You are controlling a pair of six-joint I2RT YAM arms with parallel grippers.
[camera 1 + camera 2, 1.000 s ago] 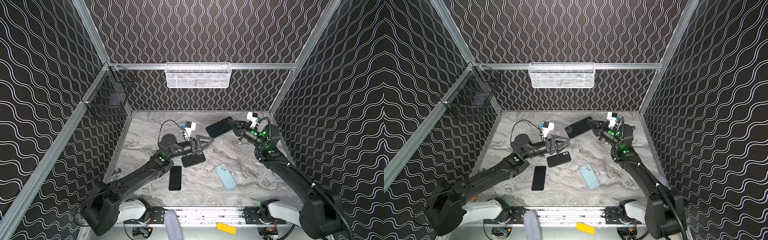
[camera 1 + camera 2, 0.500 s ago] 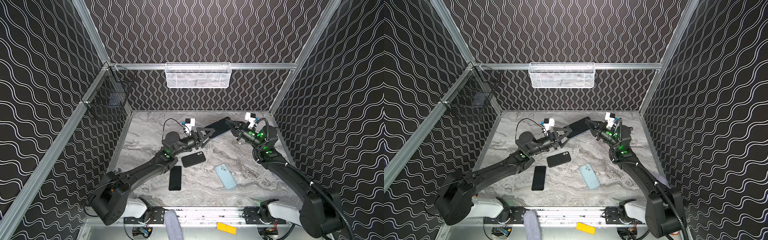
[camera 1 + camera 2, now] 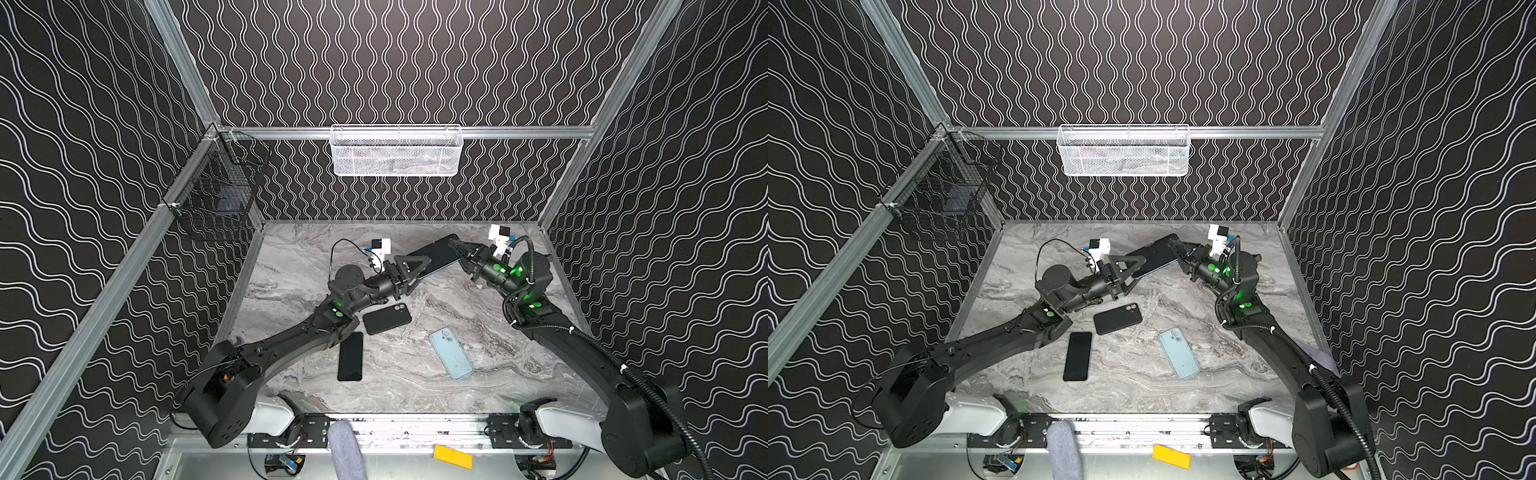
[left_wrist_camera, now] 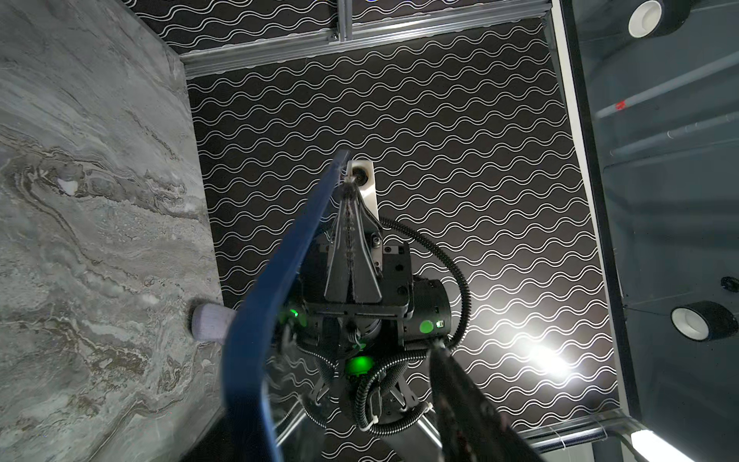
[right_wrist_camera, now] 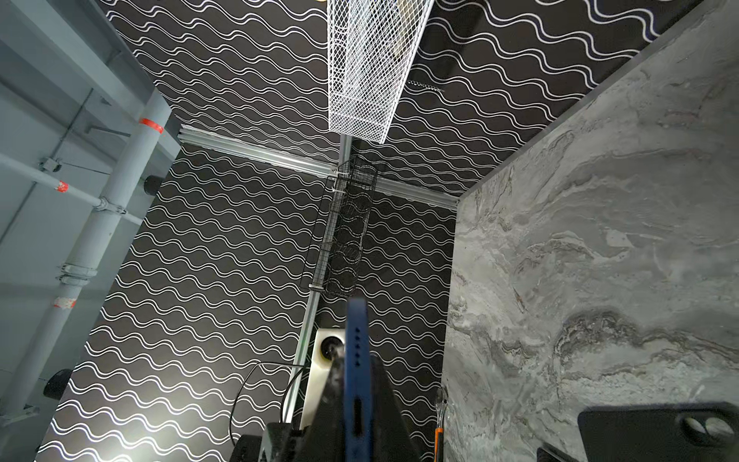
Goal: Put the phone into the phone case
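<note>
My right gripper [image 3: 457, 251] is shut on one end of a dark phone with a blue edge [image 3: 434, 255] and holds it tilted above the back of the table. In the right wrist view the phone's blue edge [image 5: 356, 340] stands between the fingers. My left gripper [image 3: 415, 268] is at the phone's other end with its jaws apart. In the left wrist view the blue edge [image 4: 280, 260] runs along one side and one finger [image 4: 460, 400] stands well clear of it. A black phone case [image 3: 386, 318] with a camera cut-out lies flat below the left gripper.
A black phone [image 3: 350, 356] lies screen up near the left forearm. A light blue phone or case [image 3: 451, 353] lies to its right. A white mesh basket [image 3: 395, 151] hangs on the back wall and a black wire basket [image 3: 216, 199] on the left wall.
My left gripper moved from over the black case to the free end of the held phone, and its jaws narrowed. The right gripper kept its grip and shifted slightly left.
</note>
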